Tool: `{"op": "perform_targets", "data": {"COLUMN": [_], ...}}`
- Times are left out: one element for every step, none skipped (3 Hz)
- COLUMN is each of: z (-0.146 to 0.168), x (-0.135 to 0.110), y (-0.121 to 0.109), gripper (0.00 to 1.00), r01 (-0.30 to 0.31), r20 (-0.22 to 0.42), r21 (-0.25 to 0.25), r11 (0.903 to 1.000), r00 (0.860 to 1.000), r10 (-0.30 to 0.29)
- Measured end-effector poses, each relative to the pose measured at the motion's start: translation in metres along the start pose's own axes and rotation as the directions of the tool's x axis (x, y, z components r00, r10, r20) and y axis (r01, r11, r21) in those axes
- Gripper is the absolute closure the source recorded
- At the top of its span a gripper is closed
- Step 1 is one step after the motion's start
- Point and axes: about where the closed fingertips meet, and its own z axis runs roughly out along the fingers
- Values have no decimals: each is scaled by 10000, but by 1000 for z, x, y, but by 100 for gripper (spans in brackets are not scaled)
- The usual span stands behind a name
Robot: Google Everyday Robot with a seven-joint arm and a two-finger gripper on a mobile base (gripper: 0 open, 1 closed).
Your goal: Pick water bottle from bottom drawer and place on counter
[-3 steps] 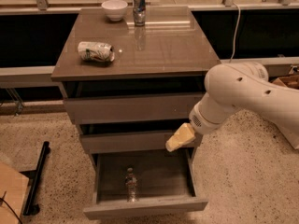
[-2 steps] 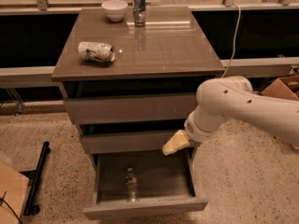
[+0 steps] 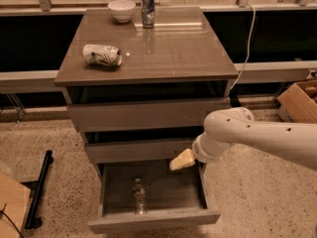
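Tool: pale yellow gripper (image 3: 182,159), lower middle, holds nothing; open or closed, I cannot tell | Thing: small clear plastic water bottle (image 3: 139,196) inside open grey bottom drawer (image 3: 153,221), down-left of gripper, long side pointing up-down in frame

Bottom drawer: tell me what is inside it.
In the bottom drawer only the water bottle shows, on the grey floor near the front. The gripper hangs over the back right corner and covers that patch; the drawer above hides the rear.

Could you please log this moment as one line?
stage: pre-grasp | gripper: over right rear of bottom drawer, clear of water bottle | water bottle: front-centre in drawer | counter: awaiting bottle
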Motion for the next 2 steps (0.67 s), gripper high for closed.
{"op": "perform_targets", "data": {"z": [0,30], "x": [0,-4], "y": [0,-1], "gripper": [0,0], "r01": [2,-763], "r20": [-3,-344], "r21": [1,41], "r11": [10000,9971], "r00": [10000,9965], "r10": [-2,764]}}
